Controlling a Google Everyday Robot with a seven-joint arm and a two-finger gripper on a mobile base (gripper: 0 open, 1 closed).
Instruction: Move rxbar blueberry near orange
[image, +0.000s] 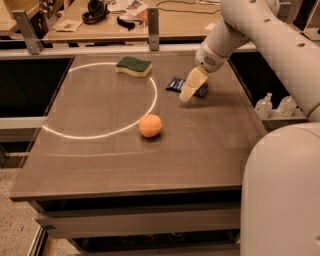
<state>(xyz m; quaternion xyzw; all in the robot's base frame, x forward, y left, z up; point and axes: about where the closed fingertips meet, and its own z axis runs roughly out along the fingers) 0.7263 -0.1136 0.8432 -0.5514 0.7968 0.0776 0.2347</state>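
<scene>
A brown table (100, 165) carries a white ring (75, 134) painted on its left half. At the ring's far edge lies a green-and-yellow sponge (134, 66). The orange (150, 125) sits just outside the ring's right side, toward the near edge. Farther back and to the right, well apart from the orange, the dark-blue snack bar (175, 83) lies flat on the table. The cream-coloured gripper (186, 95) slants down across the bar's middle, so that the bar's ends show on either side of it. Whether the gripper is spread or pinching the bar cannot be told. The white arm (260, 35) reaches in from the right.
</scene>
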